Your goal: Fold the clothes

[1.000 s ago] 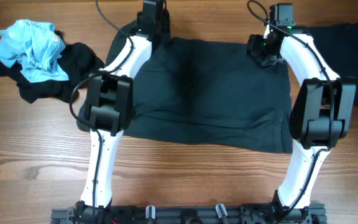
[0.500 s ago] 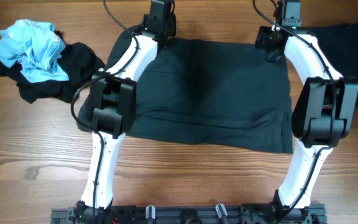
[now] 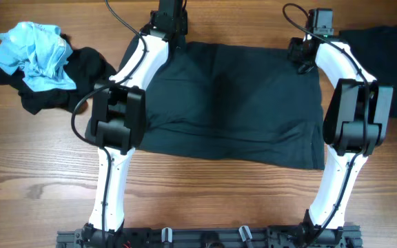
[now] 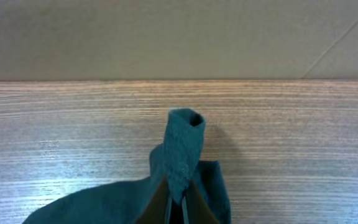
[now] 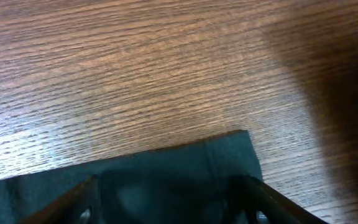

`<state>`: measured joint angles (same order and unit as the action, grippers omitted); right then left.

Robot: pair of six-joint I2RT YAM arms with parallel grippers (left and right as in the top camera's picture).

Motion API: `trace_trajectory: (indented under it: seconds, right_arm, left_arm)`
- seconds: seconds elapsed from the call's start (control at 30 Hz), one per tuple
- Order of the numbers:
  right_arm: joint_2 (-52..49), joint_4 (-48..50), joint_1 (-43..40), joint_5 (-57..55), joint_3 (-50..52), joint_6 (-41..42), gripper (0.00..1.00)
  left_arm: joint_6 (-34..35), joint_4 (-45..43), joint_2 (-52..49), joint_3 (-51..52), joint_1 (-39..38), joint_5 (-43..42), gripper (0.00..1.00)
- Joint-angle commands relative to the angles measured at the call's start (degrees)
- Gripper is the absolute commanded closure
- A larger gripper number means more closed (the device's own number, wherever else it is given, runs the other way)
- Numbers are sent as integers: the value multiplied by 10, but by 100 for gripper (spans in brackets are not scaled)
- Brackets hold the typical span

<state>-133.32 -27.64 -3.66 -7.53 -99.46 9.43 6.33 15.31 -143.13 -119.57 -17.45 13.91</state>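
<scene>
A dark teal garment (image 3: 233, 103) lies spread flat in the middle of the table. My left gripper (image 3: 169, 24) is at its far left corner and is shut on a pinch of the cloth, which stands up between the fingers in the left wrist view (image 4: 182, 155). My right gripper (image 3: 309, 48) is at the far right corner. Its fingers (image 5: 169, 205) are spread wide and rest over the flat corner of the garment (image 5: 229, 155), holding nothing.
A crumpled light blue garment (image 3: 34, 54) lies on a black garment (image 3: 81, 69) at the far left. Another dark garment (image 3: 391, 62) lies at the far right edge. Bare wood shows along the front of the table (image 3: 205, 193).
My left gripper has lifted the garment's far left corner a little higher. My right gripper has shifted slightly back and right along the far edge. The garment lies flatter at the far edge.
</scene>
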Motion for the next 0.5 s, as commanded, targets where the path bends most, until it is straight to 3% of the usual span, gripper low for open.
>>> trace_trajectory:
  seconds: [0.0,0.13,0.2,0.47]
  right_arm:
    - [-31,-15,-1,-10,-3,-5,41]
    - [-31,-22,-1,-11,-3,-4,67]
    - [-31,-24,-1,-11,-3,-4,95]
    - [2,-92,-1,-11,-62,-5,96]
  left_arm:
    - [1,16,25,0,5,12,96]
    - [1,42,25,0,14,12,96]
    - [1,52,29,0,19,12,96]
    - [1,74,88,0,33,31,96]
